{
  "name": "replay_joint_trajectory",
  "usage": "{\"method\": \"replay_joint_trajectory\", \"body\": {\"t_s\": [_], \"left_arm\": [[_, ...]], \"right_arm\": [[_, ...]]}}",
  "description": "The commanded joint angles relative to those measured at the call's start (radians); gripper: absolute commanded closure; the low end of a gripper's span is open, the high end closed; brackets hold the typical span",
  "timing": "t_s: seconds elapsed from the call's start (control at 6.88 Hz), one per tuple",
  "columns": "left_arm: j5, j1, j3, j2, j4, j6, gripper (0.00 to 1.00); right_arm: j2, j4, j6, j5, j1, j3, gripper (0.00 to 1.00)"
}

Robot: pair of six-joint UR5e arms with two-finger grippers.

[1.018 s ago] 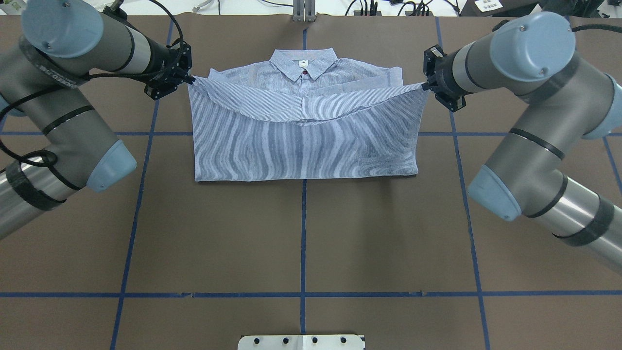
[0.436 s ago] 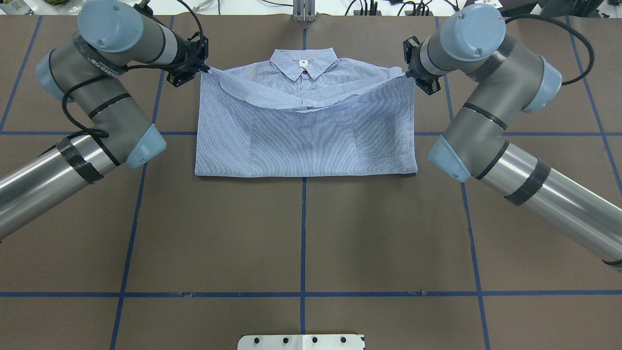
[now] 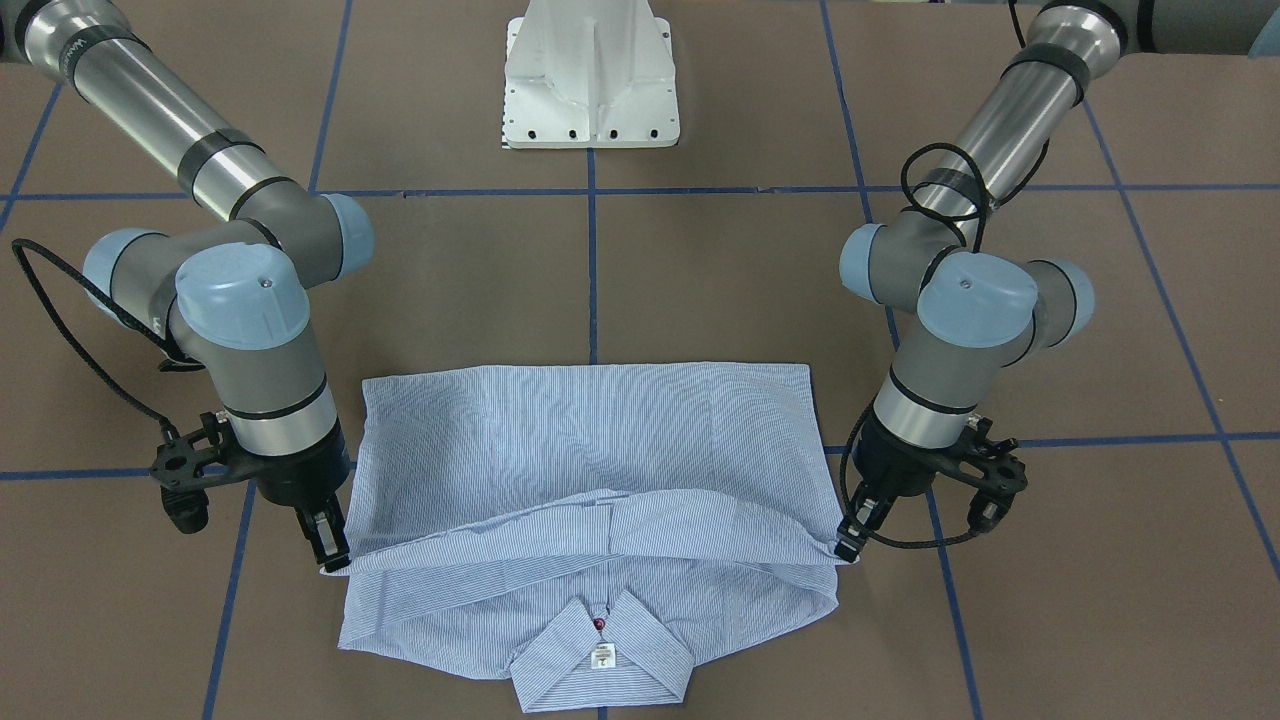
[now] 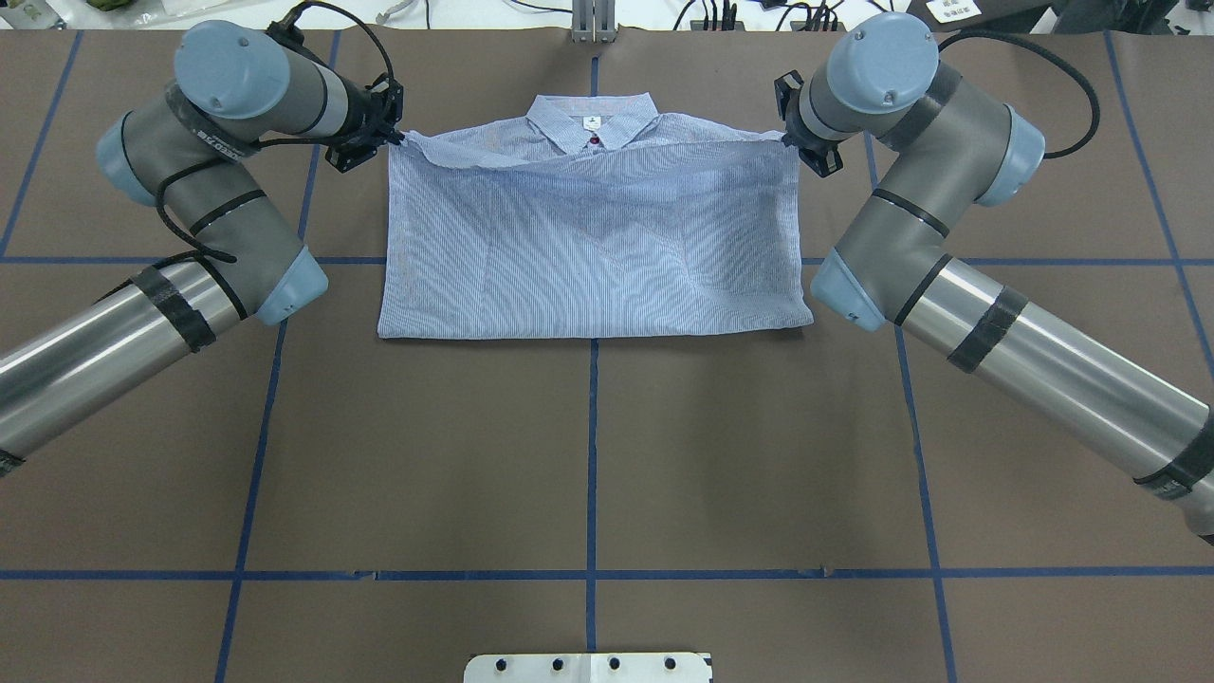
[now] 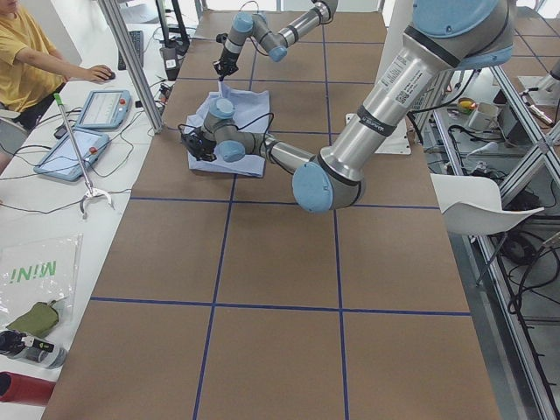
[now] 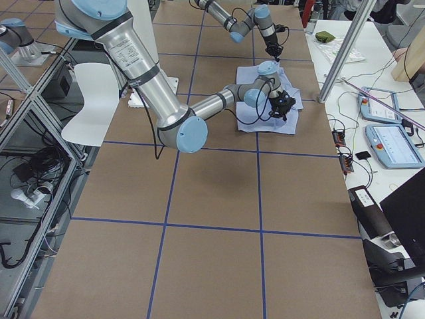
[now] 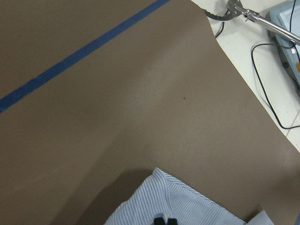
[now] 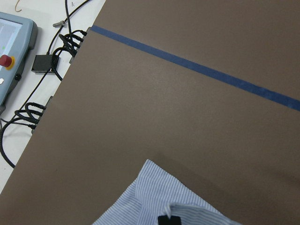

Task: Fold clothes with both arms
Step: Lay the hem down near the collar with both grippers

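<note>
The light blue striped shirt [image 4: 593, 247] lies on the brown table at the far middle, its lower part folded up over its chest. The collar [image 4: 593, 123] still shows beyond the folded edge. My left gripper [image 4: 398, 138] is shut on the left corner of the lifted hem, next to the shoulder. My right gripper [image 4: 786, 138] is shut on the right corner. In the front-facing view the left gripper [image 3: 848, 542] and the right gripper [image 3: 333, 560] hold the hem just above the shirt [image 3: 590, 450]. Each wrist view shows pinched cloth [image 7: 187, 206] [image 8: 154, 197].
The white pedestal base [image 3: 590, 80] stands at the robot's side of the table. Blue tape lines [image 4: 593, 455] cross the brown table cover. Teach pendants [image 6: 388, 143] and cables lie past the table's far edge, where an operator [image 5: 22, 61] sits.
Both grippers have moved away from the robot toward the collar, carrying the hem. The folded layer, sagging in the middle before, now lies stretched up to just below the collar.
</note>
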Motion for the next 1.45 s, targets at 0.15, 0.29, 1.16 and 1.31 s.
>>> {"method": "replay_joint_trajectory", "body": {"t_s": [0.15,0.29,1.16,1.31], "left_arm": [[0.012,0.001,0.062,-0.042,-0.014,0.037,0.70],[0.024,0.001,0.076,-0.043,-0.035,0.063,0.56],[0.047,-0.033,-0.010,0.030,-0.052,0.195,0.38],[0.047,-0.033,-0.018,0.047,-0.064,0.195,0.38]], "right_arm": [[0.012,0.065,-0.001,-0.002,0.001,-0.075,1.00],[0.033,0.065,-0.001,-0.002,0.001,-0.094,0.57],[-0.182,0.078,0.043,0.007,-0.086,0.251,0.00],[-0.298,0.077,0.061,0.006,-0.132,0.380,0.00]]}}
